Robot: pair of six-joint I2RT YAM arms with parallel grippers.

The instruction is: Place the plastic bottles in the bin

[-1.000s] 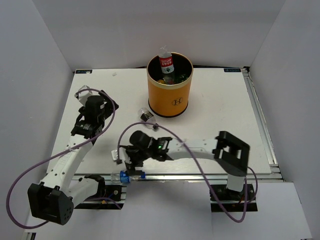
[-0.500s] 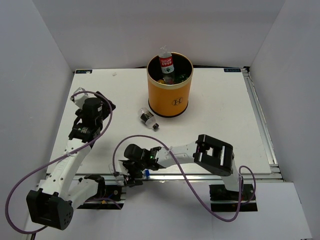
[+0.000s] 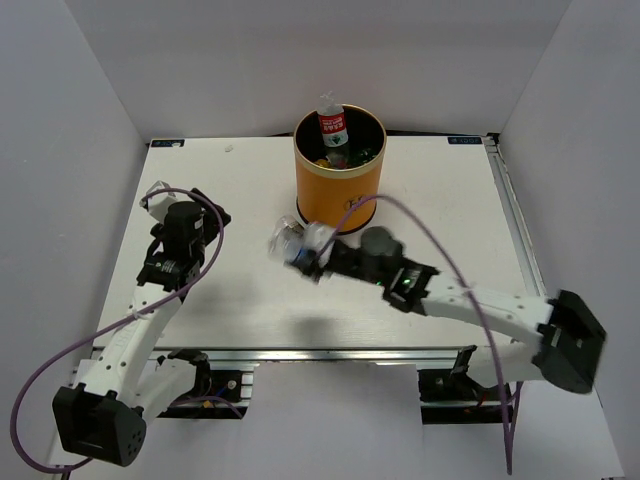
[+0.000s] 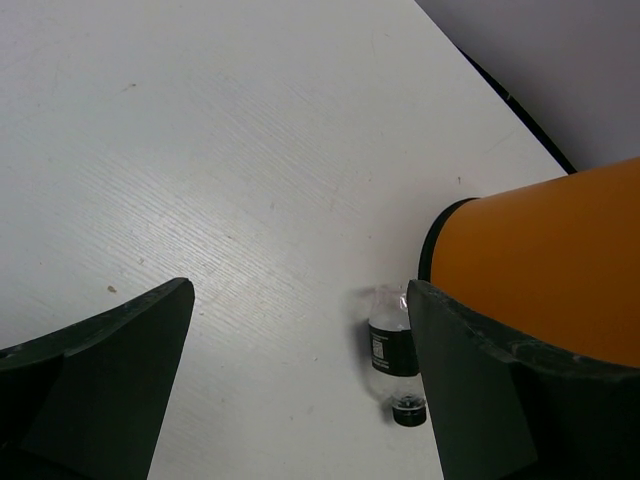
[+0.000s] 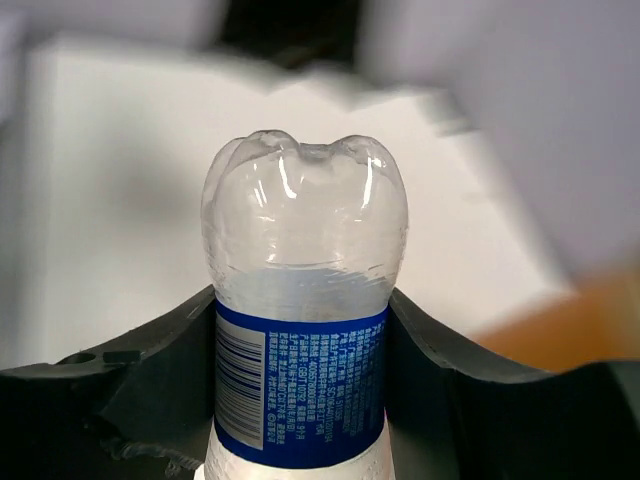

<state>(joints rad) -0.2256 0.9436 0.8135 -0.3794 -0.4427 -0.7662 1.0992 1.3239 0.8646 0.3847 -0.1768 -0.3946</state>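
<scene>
Blue-labelled bottle [image 5: 300,385] is held off the table [image 3: 450,220] near the front left of the bin [image 3: 338,195], long axis in line with the right gripper [image 5: 300,335] and rounded base pointing away from the wrist. Right arm reaches across the table towards the left. Its jaws are closed on the label band. A black-labelled bottle [image 4: 392,350] lies just beside the bin's base. A red-labelled bottle [image 3: 332,124] stands in the bin, neck up. Left arm is bent at the left; left gripper [image 4: 300,390] is wide apart and empty.
</scene>
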